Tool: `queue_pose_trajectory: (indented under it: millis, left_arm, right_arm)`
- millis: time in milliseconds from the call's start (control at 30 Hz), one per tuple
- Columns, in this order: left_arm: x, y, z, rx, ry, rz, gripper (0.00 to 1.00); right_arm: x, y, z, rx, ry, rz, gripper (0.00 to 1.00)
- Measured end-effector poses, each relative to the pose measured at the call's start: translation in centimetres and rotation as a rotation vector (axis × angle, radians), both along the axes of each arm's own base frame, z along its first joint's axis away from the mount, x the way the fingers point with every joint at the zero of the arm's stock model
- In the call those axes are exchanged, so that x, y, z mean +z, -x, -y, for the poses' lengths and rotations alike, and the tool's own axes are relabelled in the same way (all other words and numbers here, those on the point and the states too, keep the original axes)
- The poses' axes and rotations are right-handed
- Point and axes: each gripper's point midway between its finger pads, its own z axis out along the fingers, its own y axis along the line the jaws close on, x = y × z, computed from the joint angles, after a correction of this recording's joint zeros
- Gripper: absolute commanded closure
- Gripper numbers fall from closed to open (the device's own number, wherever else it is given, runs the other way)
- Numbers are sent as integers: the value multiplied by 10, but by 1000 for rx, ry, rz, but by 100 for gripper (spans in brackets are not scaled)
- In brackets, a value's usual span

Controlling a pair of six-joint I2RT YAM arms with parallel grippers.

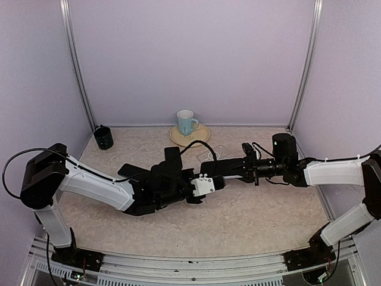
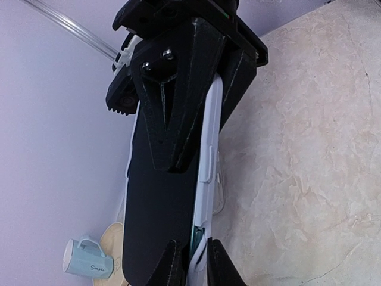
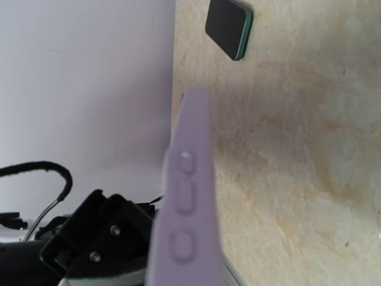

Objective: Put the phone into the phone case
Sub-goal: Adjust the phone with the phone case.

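The black phone [image 2: 161, 208], with a teal edge, is held in the air with the pale lilac phone case [image 2: 208, 149] lying along its right side. My left gripper [image 2: 193, 265] is closing across the near end of both. My right gripper [image 1: 237, 168] reaches in from the right and is clamped on the far end; its black fingers [image 2: 178, 101] cover the top of the phone. In the right wrist view the case [image 3: 187, 196] fills the middle edge-on, with button bumps showing, and hides my own fingers. My left gripper [image 1: 208, 180] meets it mid-table.
A pale blue mug [image 1: 186, 122] stands on a cream plate [image 1: 201, 138] at the back, also in the left wrist view [image 2: 86, 259]. A black cup [image 1: 103, 137] stands back left. A black slab with a green edge [image 3: 229, 27] lies on the table. Walls enclose the table.
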Motion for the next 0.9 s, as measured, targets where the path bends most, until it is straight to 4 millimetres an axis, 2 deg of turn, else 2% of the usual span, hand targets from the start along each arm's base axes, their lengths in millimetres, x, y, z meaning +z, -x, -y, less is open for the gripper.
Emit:
queue_pose_trajectory:
  millis: [167,367,667,900]
  left_arm:
    - [-2,-2,0,7,-15,15,86]
    - [-3,-7,5,34,-44,60,100]
    - [-1,-10,6,61,-69,131,100]
    - [5,-6,-3,83,33,144,100]
  right_arm:
    - [0,0,0,0,0,0,96]
    - [-1,-4,2,-21,5,-3,96]
    - [-1,-7,4,-37,7,-5,96]
    - [2,-4,2,-18,-11,-12,96]
